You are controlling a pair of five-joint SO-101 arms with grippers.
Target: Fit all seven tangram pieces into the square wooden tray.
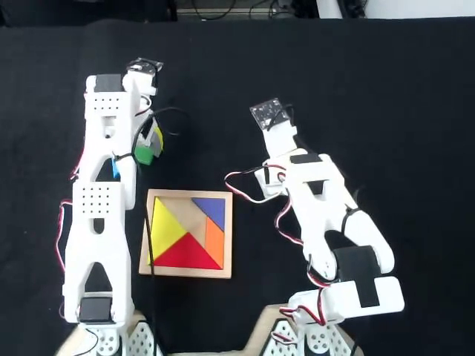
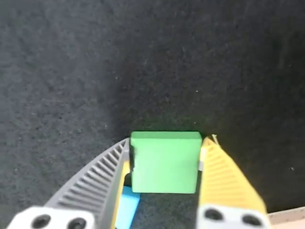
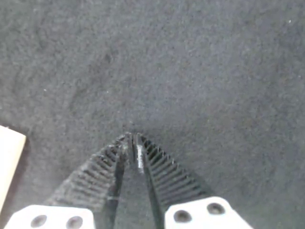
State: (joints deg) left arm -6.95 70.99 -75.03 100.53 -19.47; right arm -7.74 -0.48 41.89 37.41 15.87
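Black cloth (image 1: 386,81) is covering the whole table, and it's looking a bit fuzzy up close where the right gripper (image 3: 131,140) is pointing its pressed-together tips at it. The square wooden tray (image 1: 189,193) is sitting flat on the cloth between the two arms. It's lying back toward the arm bases from both grippers, and near the left gripper (image 1: 146,152) on its yellow-finger side. A light-blue piece (image 1: 115,167) is lying on the cloth just back from the left gripper's fingertips, on the grey-finger side. Can't tell if the green piece (image 2: 164,162) it's pinching is touching the cloth.
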